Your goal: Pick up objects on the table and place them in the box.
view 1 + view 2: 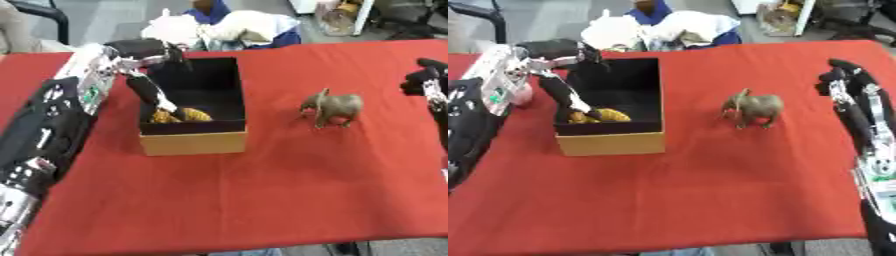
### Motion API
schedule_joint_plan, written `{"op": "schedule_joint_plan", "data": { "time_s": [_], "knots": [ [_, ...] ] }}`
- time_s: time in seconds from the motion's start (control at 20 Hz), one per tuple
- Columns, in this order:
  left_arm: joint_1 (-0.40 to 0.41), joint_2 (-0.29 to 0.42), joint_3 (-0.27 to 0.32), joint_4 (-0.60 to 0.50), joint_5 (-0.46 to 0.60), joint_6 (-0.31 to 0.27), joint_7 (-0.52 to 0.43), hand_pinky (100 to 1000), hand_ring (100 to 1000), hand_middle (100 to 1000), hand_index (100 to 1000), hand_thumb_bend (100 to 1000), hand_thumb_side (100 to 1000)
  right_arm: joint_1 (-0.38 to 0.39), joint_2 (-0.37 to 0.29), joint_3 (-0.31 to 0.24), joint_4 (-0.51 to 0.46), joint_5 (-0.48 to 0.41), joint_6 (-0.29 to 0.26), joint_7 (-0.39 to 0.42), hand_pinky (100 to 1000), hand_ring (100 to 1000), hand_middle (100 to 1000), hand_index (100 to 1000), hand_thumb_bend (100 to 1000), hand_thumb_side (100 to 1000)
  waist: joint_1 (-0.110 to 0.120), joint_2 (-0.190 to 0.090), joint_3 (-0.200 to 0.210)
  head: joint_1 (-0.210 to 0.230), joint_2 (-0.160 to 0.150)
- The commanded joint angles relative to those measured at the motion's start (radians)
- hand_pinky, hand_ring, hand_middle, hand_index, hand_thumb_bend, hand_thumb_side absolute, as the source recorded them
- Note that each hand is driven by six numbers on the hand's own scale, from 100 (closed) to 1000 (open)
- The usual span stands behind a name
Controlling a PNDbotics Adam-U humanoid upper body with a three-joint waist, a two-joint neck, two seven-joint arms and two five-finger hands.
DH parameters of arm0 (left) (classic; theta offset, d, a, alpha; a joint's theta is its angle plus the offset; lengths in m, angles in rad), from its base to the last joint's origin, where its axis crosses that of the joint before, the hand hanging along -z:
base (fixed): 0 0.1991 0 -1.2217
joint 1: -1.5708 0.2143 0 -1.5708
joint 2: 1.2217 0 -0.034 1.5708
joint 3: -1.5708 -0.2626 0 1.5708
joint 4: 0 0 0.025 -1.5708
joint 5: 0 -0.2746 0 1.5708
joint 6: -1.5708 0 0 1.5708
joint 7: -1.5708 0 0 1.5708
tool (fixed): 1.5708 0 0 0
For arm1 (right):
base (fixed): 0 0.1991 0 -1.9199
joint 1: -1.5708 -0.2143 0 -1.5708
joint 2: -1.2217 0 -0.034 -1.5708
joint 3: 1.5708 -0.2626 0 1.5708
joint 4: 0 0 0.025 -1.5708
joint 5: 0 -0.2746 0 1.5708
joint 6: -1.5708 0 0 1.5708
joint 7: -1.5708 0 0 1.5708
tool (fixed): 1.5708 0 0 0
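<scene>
Left hand [150,86]: I see it reaching down from the left rim into the box [194,142], thumb pointing down into it and the other fingers reaching across above, thumb tip at or just beside a yellow object [194,115]. I cannot tell whether the thumb touches it; nothing is gripped.

Yellow object: lies on the box floor in the near left corner, right under that hand's thumb tip. Shape not clear to me beyond a rounded yellow mass.

Box: open top, dark inside, tan outer wall facing me; it stands on the red table [262,200], directly below the left hand.

Toy elephant [332,107]: grey-brown, standing upright on the table, well to the right of the left hand and apart from the box, between the box and my right hand.

Right hand [842,80]: comes in along the right edge of the table, up off the cloth and holding nothing. I cannot make out how its fingers are set. The elephant stands to its left, apart from it.
</scene>
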Motion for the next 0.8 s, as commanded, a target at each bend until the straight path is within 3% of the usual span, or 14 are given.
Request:
{"op": "schedule_joint_plan", "data": {
  "time_s": [0.05, 0.4, 0.8],
  "knots": [
    [-0.03, 0.094, 0.037, -0.078, 0.053, 0.042, 0.0, 706, 679, 706, 813, 787, 509, -0.008, -0.024, -0.01, -0.007, -0.001, -0.002, -0.004, 657, 637, 604, 825, 100, 722, 0.0, -0.016, 0.004, -0.006, 0.003],
    [0.005, 0.2, 0.094, -0.026, 0.001, 0.151, 0.089, 672, 629, 652, 781, 718, 309, -0.002, -0.029, -0.013, -0.006, 0.001, -0.002, -0.006, 658, 638, 604, 825, 100, 726, 0.004, -0.017, 0.015, -0.021, 0.004],
    [0.013, 0.193, 0.134, 0.15, -0.171, 0.211, 0.208, 656, 619, 632, 770, 676, 250, -0.004, -0.028, -0.012, -0.005, -0.001, -0.004, -0.005, 658, 638, 604, 825, 100, 728, -0.005, -0.012, 0.013, -0.021, 0.0]
  ]
}}
